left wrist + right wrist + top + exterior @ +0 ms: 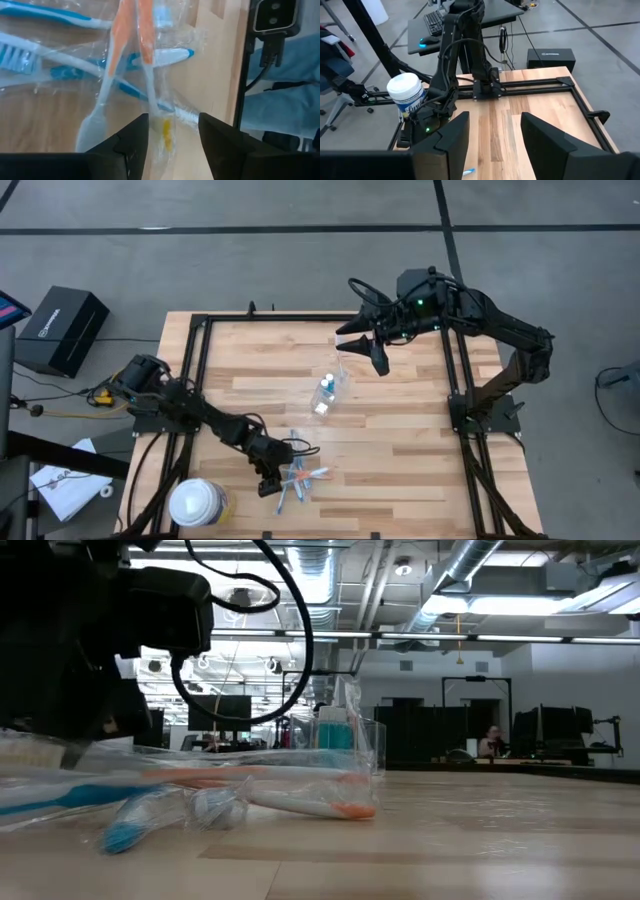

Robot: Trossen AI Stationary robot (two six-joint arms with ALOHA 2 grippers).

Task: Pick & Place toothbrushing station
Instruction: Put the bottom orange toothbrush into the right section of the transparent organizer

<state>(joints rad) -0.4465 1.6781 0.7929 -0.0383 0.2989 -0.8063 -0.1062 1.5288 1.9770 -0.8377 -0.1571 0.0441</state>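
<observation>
Wood table, dark frame rails round its edges. Landmark = clear cup, about mid-table.

R side of the table from the cup is bare wood out to the R rail, lots of free room there. Strip between cup and far rail is narrow and taken up by the R arm. Near-L corner is crowded.

L arm comes in from the L rail, reaching toward the near edge. L gripper sits near-L of the cup, low over the brush pile; jaws released, fingers apart w/ a gap between, nothing held. Tips are just beside the pile's L end; actual contact can't be told.

R arm comes in from the far-R corner. R gripper hangs just far-R of the cup, above the table, jaws part open, empty.

Big round white-lidded container stands at the near-L edge, well L of the cup, close to the L arm's forearm.

Cup stands upright w/ a blue tube inside; low view shows crinkled clear wrap rising from it.

Toothbrushes lie near the front edge, on the near side of the cup, apart from it: blue, white and orange handles crossed in a loose heap, in clear wrap. Orange ones lie side by side over the blue/white ones.
</observation>
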